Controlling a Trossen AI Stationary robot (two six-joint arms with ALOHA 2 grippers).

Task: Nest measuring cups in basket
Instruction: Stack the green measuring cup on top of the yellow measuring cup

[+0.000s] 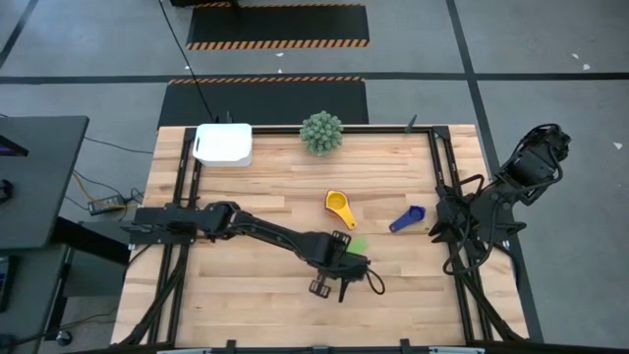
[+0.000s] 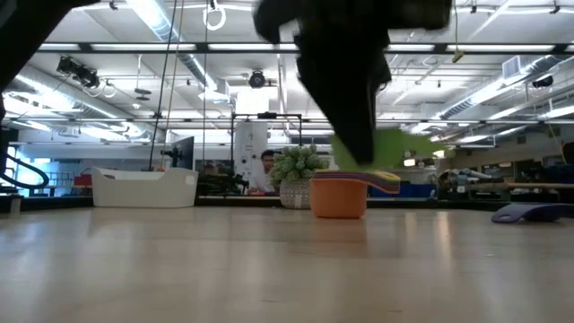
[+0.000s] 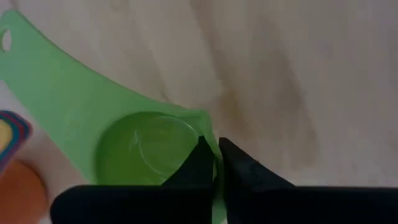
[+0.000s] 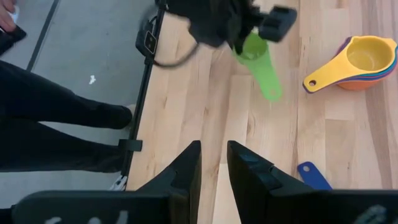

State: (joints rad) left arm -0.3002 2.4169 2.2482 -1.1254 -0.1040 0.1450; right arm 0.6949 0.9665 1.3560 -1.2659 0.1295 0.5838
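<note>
green cup (image 3: 140,149): thin moulded plastic, judged light and stiff, likely slick; sits lower centre of the high view, right at the left arm's tip.
left gripper (image 3: 214,163): fingers pinched on the green cup's rim wall, one tip inside the bowl, one outside. Low view puts the cup clear of the wood, so probably lifted.
grip point: rim pinch looks workable but thin; the cup could pivot about the pinch. Flat handle (image 4: 268,78) is the steadier alternative.
stack (image 1: 340,206): yellow cup on top, centre of the high view; right wrist view shows orange, blue and red edges nested beneath it. Not in the basket.
blue cup (image 1: 407,218): lone, right of the stack, near the right arm.
basket (image 1: 223,144): white, upper left of the high view, well apart from every cup.
right gripper (image 4: 213,163): parked at the right edge of the high view, fingers a little apart, nothing between them.
plant (image 1: 321,133): top centre, next to the basket; not part of the job.
hidden: green cup mostly covered by the left gripper in the high view; stack's lower cups show as edges only; count uncertain; blue cup cut off in the right wrist view.
</note>
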